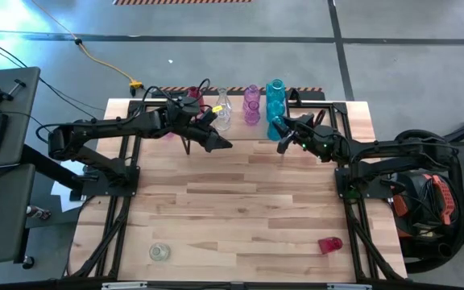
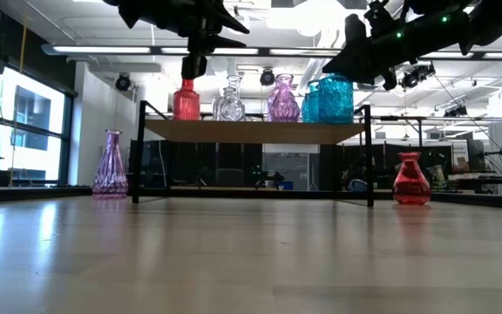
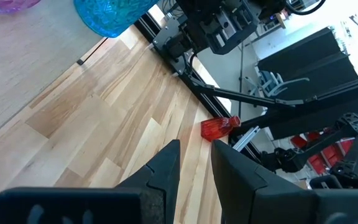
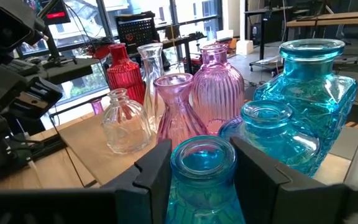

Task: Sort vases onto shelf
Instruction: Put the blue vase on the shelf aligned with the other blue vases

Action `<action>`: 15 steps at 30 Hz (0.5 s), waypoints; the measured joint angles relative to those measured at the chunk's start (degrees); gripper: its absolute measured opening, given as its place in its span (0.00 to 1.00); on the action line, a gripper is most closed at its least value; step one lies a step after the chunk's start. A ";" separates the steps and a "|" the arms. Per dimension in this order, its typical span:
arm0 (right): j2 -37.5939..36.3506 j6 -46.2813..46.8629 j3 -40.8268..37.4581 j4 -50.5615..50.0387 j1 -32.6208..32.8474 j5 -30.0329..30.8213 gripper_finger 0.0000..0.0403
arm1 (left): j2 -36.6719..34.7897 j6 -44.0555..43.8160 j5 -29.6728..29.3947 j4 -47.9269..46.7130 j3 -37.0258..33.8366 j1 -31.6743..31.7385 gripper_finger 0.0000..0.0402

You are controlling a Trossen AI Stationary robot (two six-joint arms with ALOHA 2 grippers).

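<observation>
One teal vase point(image 4: 202, 163) stands on the shelf point(image 2: 251, 131) between the right claw point(image 4: 201, 171)'s parted fingers, which sit beside its neck without clearly gripping. The left claw point(image 1: 216, 143), narrow and empty, hangs over the tabletop point(image 1: 240, 209) by the shelf.

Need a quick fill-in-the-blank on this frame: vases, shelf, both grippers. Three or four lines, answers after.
1. The right gripper has its fingers either side of a ____-coloured vase on the shelf.
2. The vase standing upright on the table, near the right arm's base, is ____.
3. The left gripper holds ____ between its fingers.
4. In the low view, the vase standing left of the shelf is ____.

Answers: blue; red; nothing; purple
</observation>
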 joint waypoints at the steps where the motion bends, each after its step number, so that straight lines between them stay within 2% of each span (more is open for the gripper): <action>1: 0.00 -0.08 0.00 0.00 0.00 0.00 0.34 | 0.00 0.00 0.01 0.00 0.00 -0.01 0.21; 15: 0.04 0.32 -0.07 0.92 0.00 0.28 0.34 | 0.00 -0.04 0.02 0.00 0.00 -0.02 0.21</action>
